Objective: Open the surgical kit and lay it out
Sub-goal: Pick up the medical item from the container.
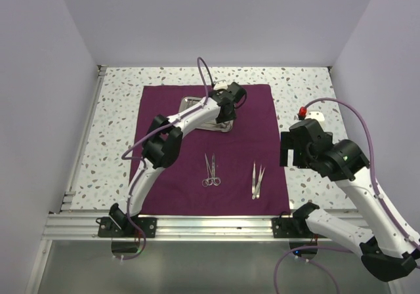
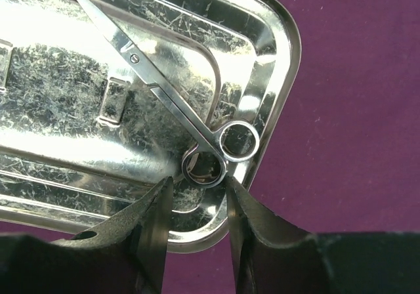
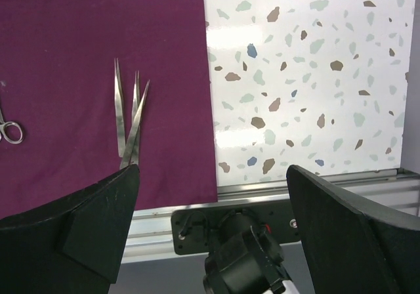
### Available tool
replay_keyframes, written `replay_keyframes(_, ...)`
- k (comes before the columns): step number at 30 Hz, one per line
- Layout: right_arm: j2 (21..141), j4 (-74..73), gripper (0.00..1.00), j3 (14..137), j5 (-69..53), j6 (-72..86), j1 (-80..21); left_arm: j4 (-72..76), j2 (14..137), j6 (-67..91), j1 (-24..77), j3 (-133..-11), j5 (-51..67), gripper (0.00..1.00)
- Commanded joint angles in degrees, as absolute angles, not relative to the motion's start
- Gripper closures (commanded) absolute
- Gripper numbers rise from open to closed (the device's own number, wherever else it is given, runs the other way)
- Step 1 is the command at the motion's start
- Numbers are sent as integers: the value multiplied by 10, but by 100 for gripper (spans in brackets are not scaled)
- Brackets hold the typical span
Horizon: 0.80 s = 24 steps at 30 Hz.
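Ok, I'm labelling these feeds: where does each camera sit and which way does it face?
Top external: above and behind, looking down on the cloth, tweezers, left arm and right arm.
Left wrist: on the left arm, facing down at the tray and scissors; left gripper at bottom edge.
Right wrist: facing down at the cloth's near right edge; right gripper fingers wide apart.
Shared: tweezers in top and right wrist.

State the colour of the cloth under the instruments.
The cloth is dark purple, clearest in the top external view.
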<state>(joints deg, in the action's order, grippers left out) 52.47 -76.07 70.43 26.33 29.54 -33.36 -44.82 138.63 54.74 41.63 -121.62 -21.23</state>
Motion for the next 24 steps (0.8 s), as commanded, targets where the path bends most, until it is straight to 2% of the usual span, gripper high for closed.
replay_keyframes(1, 517, -790, 2, 717, 287, 303, -335, -420, 1382, 572, 411, -1244, -223, 59)
replay_keyframes(24, 540, -768, 1, 722, 298, 266, -335, -409, 1448, 570, 405, -1293, -214, 62)
